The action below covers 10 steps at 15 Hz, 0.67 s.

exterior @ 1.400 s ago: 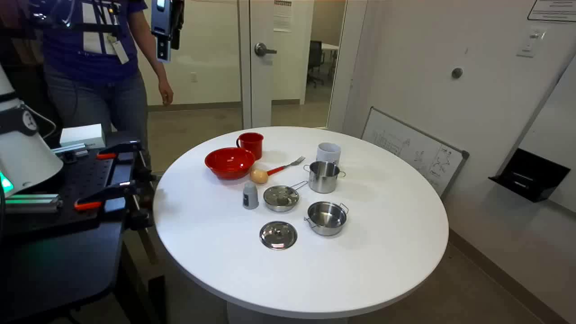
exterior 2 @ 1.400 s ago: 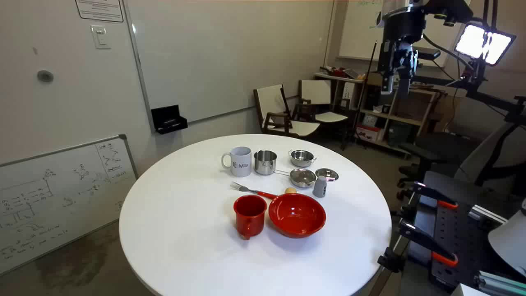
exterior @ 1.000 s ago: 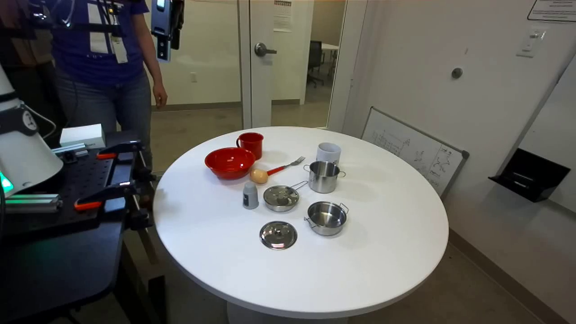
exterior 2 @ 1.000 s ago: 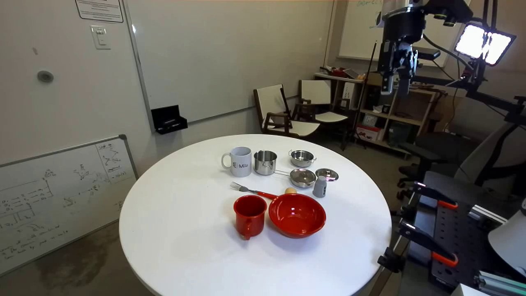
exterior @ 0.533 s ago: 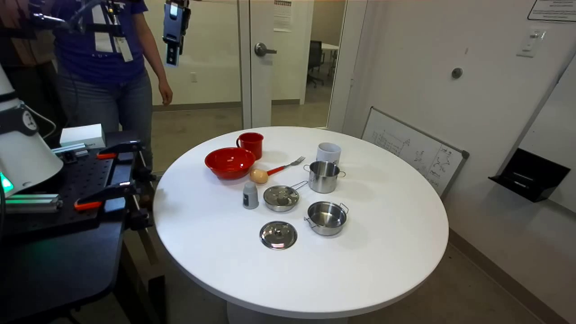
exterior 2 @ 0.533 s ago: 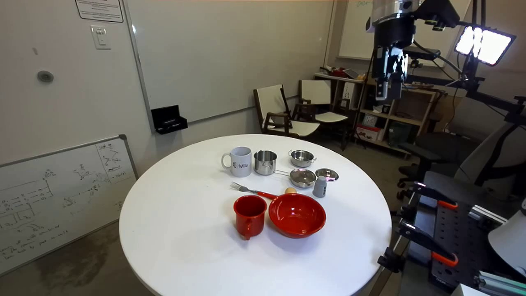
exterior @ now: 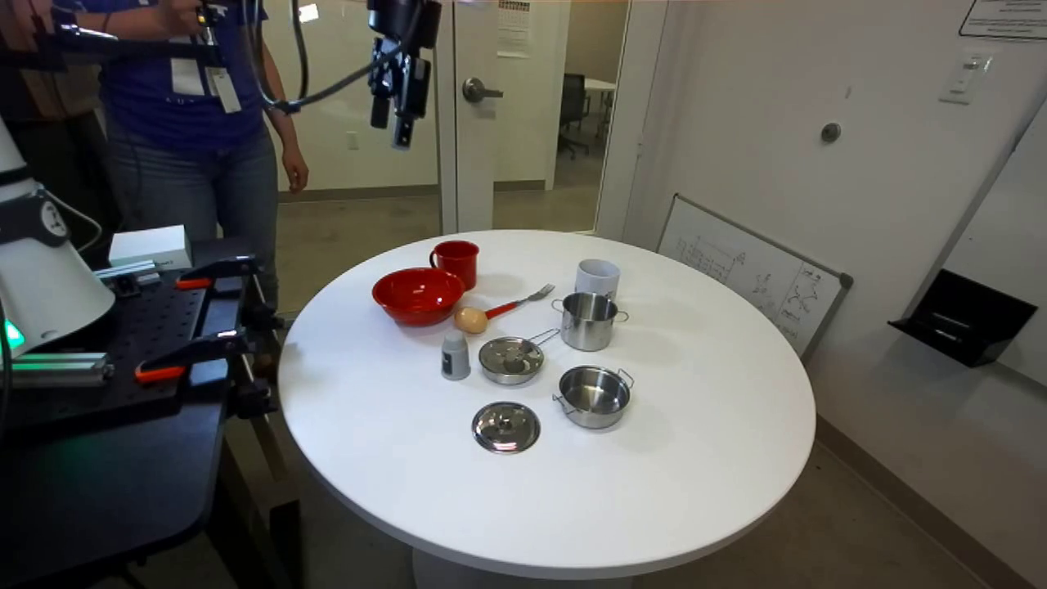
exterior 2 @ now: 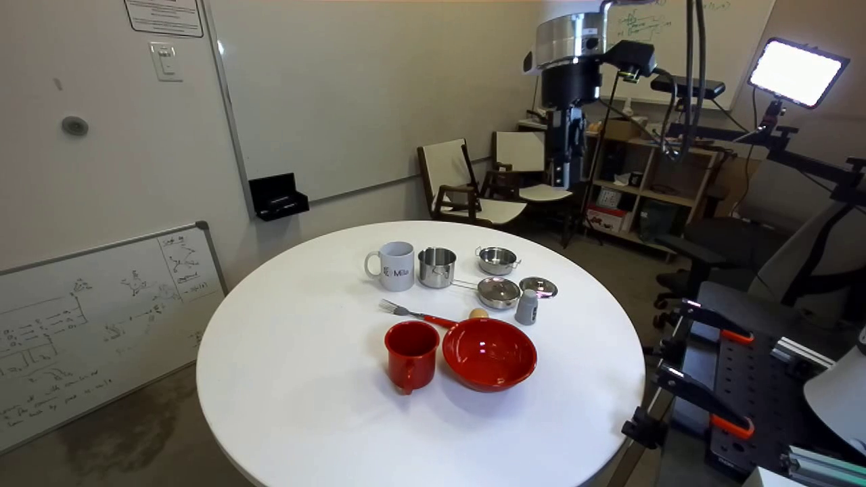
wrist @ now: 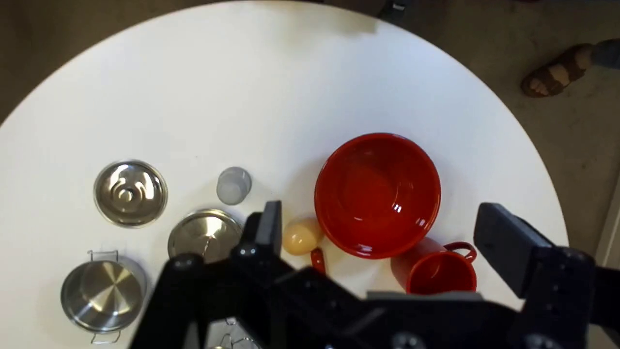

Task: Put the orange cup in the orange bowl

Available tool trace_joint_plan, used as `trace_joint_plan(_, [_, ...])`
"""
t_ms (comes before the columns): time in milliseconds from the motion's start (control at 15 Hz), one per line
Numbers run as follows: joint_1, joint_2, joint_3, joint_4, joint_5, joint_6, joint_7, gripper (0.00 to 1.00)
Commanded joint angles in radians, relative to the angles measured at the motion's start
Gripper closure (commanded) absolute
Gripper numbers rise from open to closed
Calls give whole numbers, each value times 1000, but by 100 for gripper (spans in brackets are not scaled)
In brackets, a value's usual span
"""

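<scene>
The orange cup, a red mug with a handle, stands upright on the table beside the orange bowl in both exterior views (exterior: 456,263) (exterior 2: 411,358). In the wrist view the cup (wrist: 441,270) shows low, partly hidden by the gripper. The orange bowl, wide, red and glossy, stands upright in both exterior views (exterior: 418,296) (exterior 2: 489,355) and nothing shows inside it in the wrist view (wrist: 378,194). My gripper (wrist: 383,231) is open with nothing between its fingers. It hangs high above the table in both exterior views (exterior: 391,131) (exterior 2: 569,179), well apart from cup and bowl.
An egg (exterior: 470,320) and a red-handled fork (exterior: 515,303) lie close to the bowl. A grey shaker (exterior: 455,356), a lidded pan (exterior: 511,361), a lid (exterior: 506,428), two metal pots (exterior: 588,321) (exterior: 595,397) and a white mug (exterior: 597,279) stand on the round table (exterior: 687,474).
My gripper has moved out over the table and a little lower, rightward in an exterior view and leftward in an exterior view. The cup, the bowl and the other objects have not moved.
</scene>
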Motion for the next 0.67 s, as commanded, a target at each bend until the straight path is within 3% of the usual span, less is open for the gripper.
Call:
trace_joint_plan(0, [5,180,29,138,-22,57,-13,0])
trace_joint_plan(467, [9,399,82,340,-93,8,-76,0])
trace_joint_plan(533, [5,345,80,264,-69,56,-33,0])
trace_joint_plan(600, [5,368,85,286,-72,49,-45,0])
